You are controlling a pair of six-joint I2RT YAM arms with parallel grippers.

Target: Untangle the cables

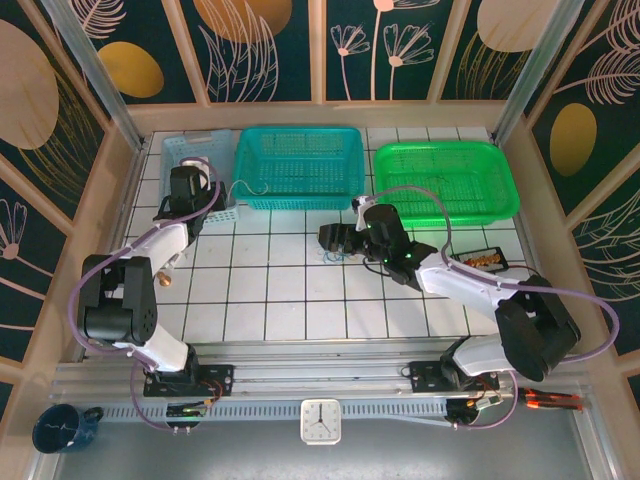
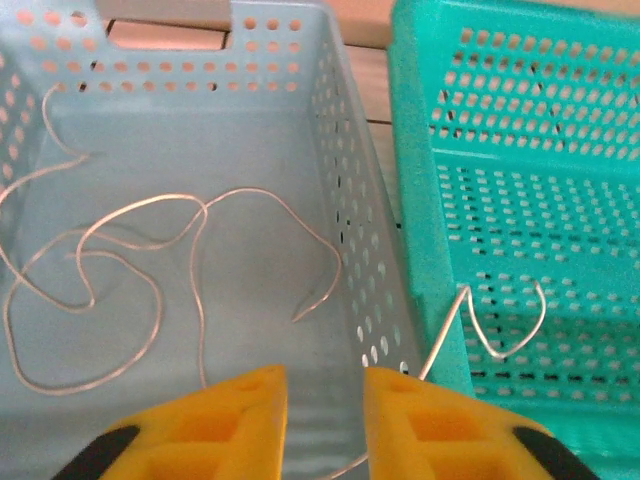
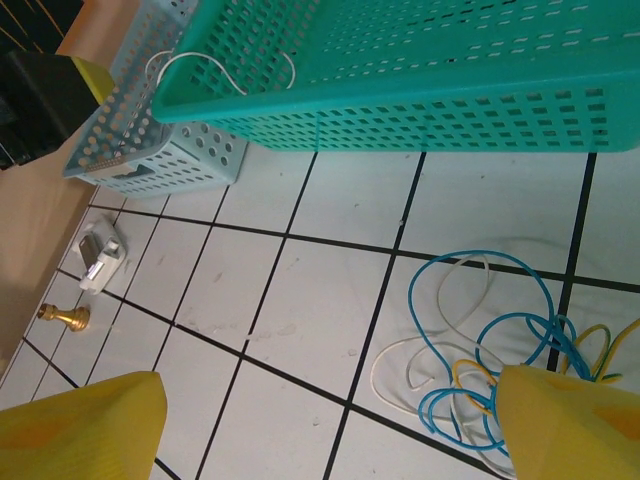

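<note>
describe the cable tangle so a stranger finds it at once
Look at the white tiled table, on the tiles just in front of the teal basket. The cables lie there as a small knot of loops. Unlike the lone pale wire in the light blue basket, they mix blue, white and yellow.

Three baskets line the far side of the surface (image 1: 290,290) — left basket (image 1: 200,165), middle basket (image 1: 298,165), right basket (image 1: 445,180). A loose cable (image 2: 196,300) lies in the left basket; the tangled cables (image 3: 540,335) lie on the surface — near of the middle basket.
</note>
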